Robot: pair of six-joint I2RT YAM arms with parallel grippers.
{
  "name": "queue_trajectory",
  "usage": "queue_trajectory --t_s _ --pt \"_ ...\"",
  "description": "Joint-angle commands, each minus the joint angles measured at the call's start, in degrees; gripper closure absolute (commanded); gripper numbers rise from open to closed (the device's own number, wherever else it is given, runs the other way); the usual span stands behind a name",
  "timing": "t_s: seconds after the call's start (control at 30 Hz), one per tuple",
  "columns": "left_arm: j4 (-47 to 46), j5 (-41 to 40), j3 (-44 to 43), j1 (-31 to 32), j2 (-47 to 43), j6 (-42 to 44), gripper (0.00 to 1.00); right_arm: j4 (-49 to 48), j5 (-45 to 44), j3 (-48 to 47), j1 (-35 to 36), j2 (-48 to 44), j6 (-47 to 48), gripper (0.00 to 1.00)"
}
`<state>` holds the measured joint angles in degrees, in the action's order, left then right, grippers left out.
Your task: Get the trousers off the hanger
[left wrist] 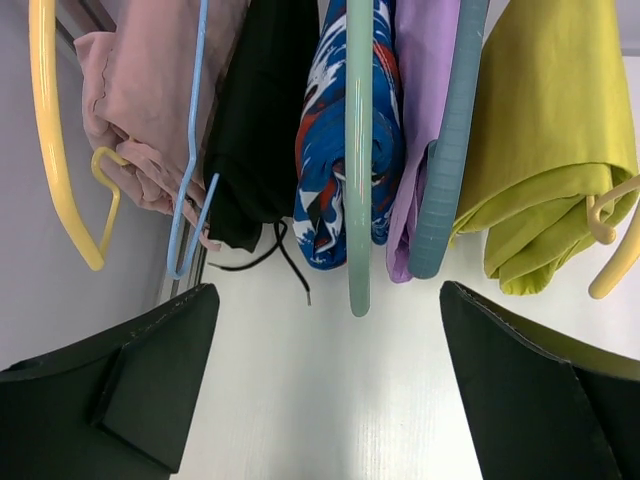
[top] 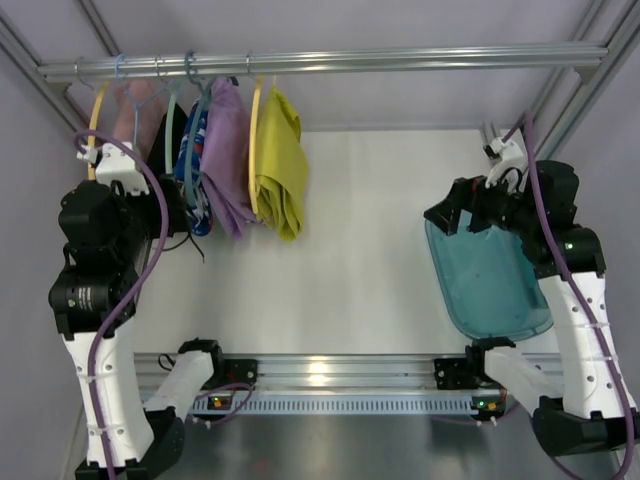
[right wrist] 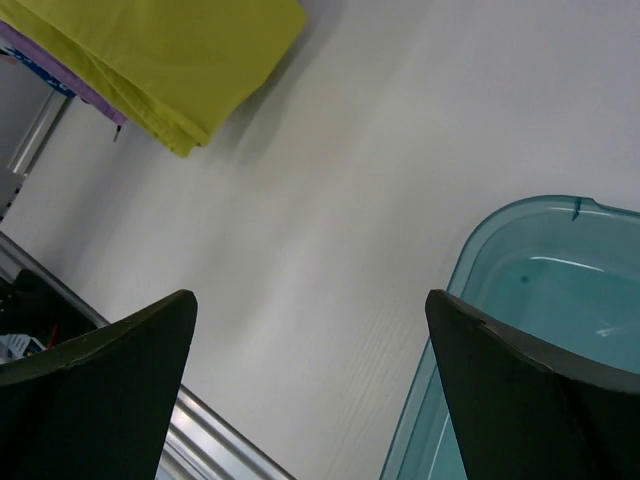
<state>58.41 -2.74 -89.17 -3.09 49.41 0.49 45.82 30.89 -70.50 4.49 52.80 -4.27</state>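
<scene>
Near the hanger (left wrist: 612, 272) edge, left fingers (left wrist: 150, 380) gape empty; right fingers (right wrist: 100, 380) likewise, beside bin (right wrist: 455, 290).

A white table (top: 390, 220) sits between pale grey walls (top: 25, 170). A silver rail (top: 420, 58) crosses above its far end; light glints off a near aluminium beam (top: 340, 368).

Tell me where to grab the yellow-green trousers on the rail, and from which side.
Grip the doubled lower end of the yellow-green trousers, where the fabric hangs folded over the yellow hanger. Come from the robot's right. That flank is bare, while the purple garment crowds the left side. The right gripper, open, probably has the freer path.
</scene>
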Motion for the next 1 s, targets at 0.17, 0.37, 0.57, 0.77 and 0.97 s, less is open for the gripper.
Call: queue_trajectory --t_s 0.17,0.37,0.57,0.77,0.97 --pt "-0.2 -1.3 -7.9 -0.3 4.2 -5.9 0.01 -13.7 0.1 -1.7 8.6 5.9 -14.6 0.01" --pt "-2.8 2.5 -14.5 -0.4 6.1 -10.5 0.02 -28.4 -13.1 -1.6 23.4 7.8 -22.5 0.0" --pt "-4.1 6.9 -20.2 -0.9 8.9 -16.4 0.01 -42.6 -18.1 -2.7 33.8 13.4 -34.2 0.01" --pt "-7.3 9.5 -23.1 -1.0 10.2 -17.5 0.01 -52.0 -17.1 -7.0 37.4 24.2 -47.6 0.01" --pt "-9.7 11.7 -21.9 -1.0 10.2 -17.4 0.01 -62.0 -16.2 -11.6 40.2 30.8 -53.6 0.01"
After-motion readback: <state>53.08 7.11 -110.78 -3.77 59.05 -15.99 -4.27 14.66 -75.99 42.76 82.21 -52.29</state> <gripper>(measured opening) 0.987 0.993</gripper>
